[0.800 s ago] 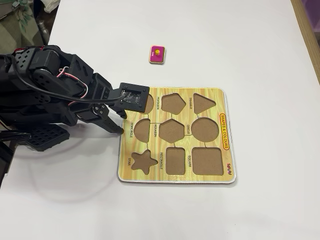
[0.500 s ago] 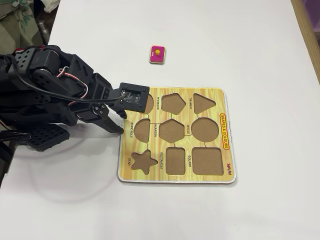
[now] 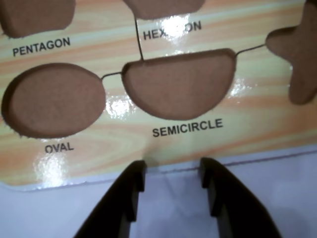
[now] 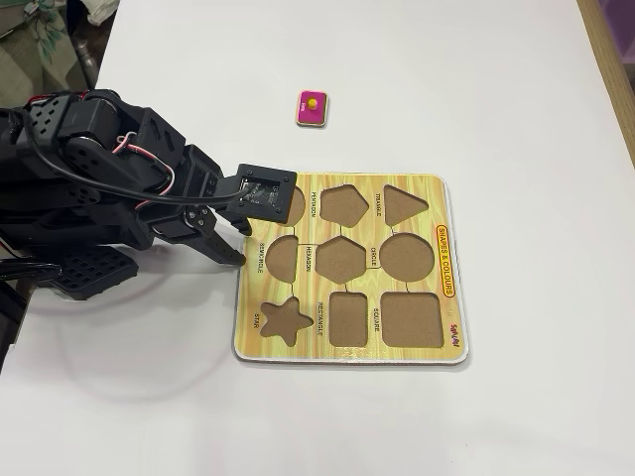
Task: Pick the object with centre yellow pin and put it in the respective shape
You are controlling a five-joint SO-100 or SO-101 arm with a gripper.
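Arm (image 4: 109, 178): matte black printed segments, blocky servo housings, red and white wires looping across the top. Gripper (image 3: 172, 171): two tapered black fingers.

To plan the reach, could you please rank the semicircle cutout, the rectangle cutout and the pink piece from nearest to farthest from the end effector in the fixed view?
1. Semicircle cutout: just right of the end effector, at the board's left edge.
2. Rectangle cutout: lower right, in the board's bottom row.
3. Pink piece: off the board, up on the white table.
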